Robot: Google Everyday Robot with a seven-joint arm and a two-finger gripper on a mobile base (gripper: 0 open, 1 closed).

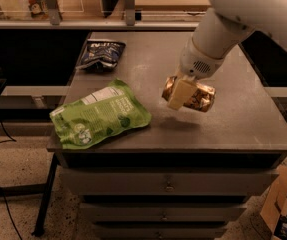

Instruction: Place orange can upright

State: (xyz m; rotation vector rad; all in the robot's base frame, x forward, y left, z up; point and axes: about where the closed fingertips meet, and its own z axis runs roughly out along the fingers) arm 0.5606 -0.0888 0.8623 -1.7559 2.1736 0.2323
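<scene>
Gripper (183,91) sits over the right-centre of the table (243,119), clamped on the orange can (200,96). We see one cream finger (179,95) crossing the front of the can near its left end; the other finger is hidden behind it. The can is on its side, long axis running roughly left-right with the right end a bit lower, so not upright. It looks clear of the tabletop: there is a soft shadow (177,124) on the surface just below it, with a gap between the two. The white arm (218,31) comes down to it from the upper right. The green pouch (100,115) lies flat on the front-left part of the table, its lower corner near the front edge, well apart from the can. The dark blue snack bag (102,53) lies near the back-left corner, apart from the pouch. Drawers (168,184) sit under the tabletop. A cardboard box (283,209) is on the floor at lower right, and a shelf (133,21) runs behind the table.
</scene>
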